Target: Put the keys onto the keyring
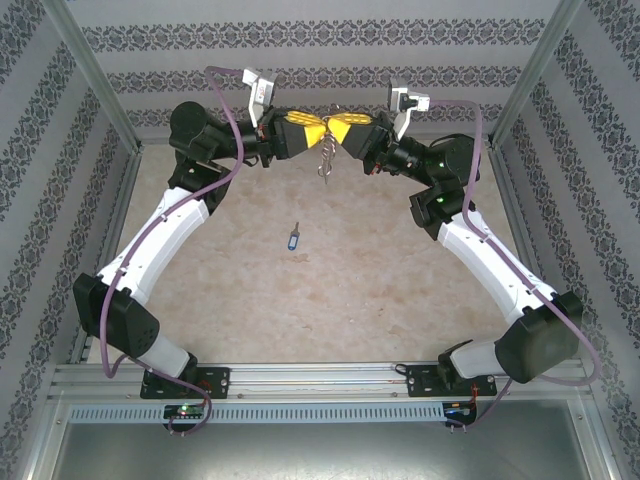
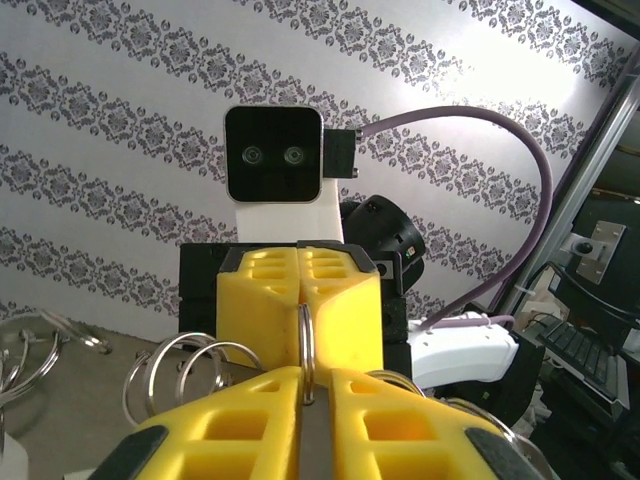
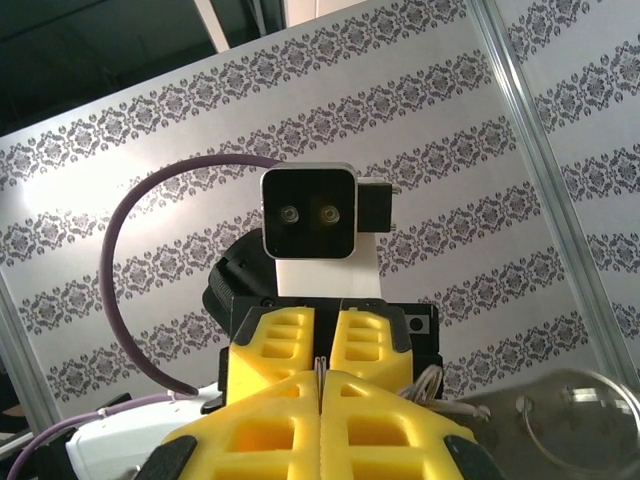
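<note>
The keyring (image 1: pixel 324 158) hangs above the far middle of the table, with small metal pieces dangling under it. My right gripper (image 1: pixel 336 130) is shut on it from the right. My left gripper (image 1: pixel 318 130) meets it tip to tip from the left. In the left wrist view the keyring (image 2: pixel 306 340) stands edge-on in the narrow gap of my left gripper (image 2: pixel 316 378), against one finger, with the right gripper (image 2: pixel 300 290) shut behind it. In the right wrist view my right gripper (image 3: pixel 320 385) pinches the keyring (image 3: pixel 319 368). The blue-headed key (image 1: pixel 292 238) lies alone on the table.
The beige table (image 1: pixel 380 290) lies between patterned walls with metal posts (image 1: pixel 90 80) at the corners. Purple cables (image 1: pixel 235 140) loop over both wrists. Smaller strung rings (image 2: pixel 160 375) hang beside the left fingers.
</note>
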Available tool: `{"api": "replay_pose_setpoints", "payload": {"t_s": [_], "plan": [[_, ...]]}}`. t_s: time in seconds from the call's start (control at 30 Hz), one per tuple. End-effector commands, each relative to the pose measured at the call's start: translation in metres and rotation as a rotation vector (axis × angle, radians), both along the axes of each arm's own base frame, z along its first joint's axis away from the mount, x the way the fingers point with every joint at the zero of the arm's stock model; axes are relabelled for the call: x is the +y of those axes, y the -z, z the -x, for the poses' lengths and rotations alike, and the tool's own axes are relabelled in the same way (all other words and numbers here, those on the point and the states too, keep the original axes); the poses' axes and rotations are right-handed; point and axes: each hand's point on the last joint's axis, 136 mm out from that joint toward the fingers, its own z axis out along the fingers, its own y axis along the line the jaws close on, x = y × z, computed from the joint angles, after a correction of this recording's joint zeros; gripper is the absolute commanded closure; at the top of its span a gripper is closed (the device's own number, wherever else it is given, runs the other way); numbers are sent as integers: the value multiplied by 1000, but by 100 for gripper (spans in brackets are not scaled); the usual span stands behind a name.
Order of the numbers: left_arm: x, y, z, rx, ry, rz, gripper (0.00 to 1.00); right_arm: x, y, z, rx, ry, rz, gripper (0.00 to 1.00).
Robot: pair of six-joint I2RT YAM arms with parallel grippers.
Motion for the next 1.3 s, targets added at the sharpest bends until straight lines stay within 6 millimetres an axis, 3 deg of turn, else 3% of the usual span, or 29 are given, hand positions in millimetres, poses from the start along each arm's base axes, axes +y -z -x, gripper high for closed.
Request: {"api": "replay_pose_setpoints", "payload": {"t_s": [0.0,0.13,0.3,0.37,0.43,0.53,0.67,0.83,0.97,1.1,1.27], "plan": [[-2,-21,11,-77,12,36,90,0,-10,16,-53,-20,-22,100],[-6,-21,12,-80,30,31,100,1,-9,16,-53,-22,-13,100],[-7,-15,15,-91,33,-8,100,2,-3,16,-41,-13,27,100],[-8,-4,15,-97,16,-71,100,2,7,15,-32,17,86,100],[-6,13,13,-112,-32,-162,100,1,18,15,-21,46,153,90],[1,36,11,-149,-112,-305,100,-2,31,17,-26,71,240,84],[7,46,10,-182,-161,-385,100,-8,40,16,-13,93,294,72],[13,62,17,-274,-193,-527,100,-27,52,15,43,187,406,64],[17,73,27,-350,-191,-635,100,-45,62,35,51,258,566,63],[10,62,51,-419,-114,-586,100,-60,52,45,44,316,651,61],[-2,92,69,-530,-57,-739,100,-68,49,73,55,312,764,61]]}}
